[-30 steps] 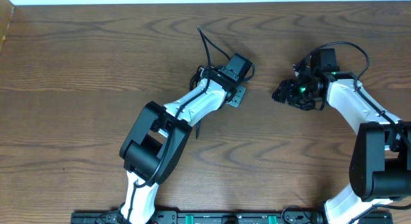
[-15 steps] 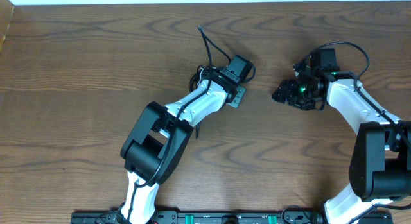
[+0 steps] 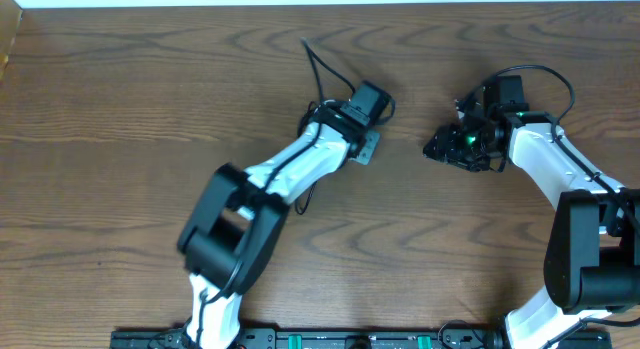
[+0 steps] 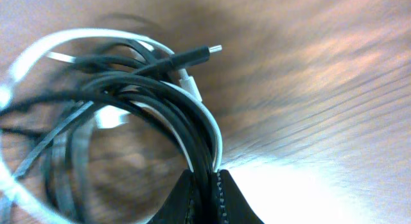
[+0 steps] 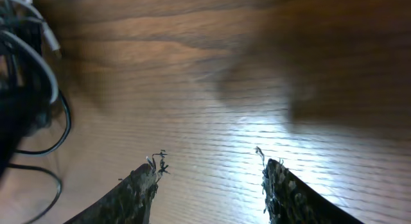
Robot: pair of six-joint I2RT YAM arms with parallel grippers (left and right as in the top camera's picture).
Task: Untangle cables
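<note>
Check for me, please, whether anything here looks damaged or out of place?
Two things. The cables, black and white, are one tangled bundle pinched in the left gripper, loops crossing each other. The right gripper, open over the table, has frayed fingertips with loose threads sticking up.

We see the cables (image 4: 199, 137), thin black and white cords looped together in a tangle, one black plug end (image 4: 204, 52) sticking out, toward the table's (image 3: 120, 109) far edge.
</note>
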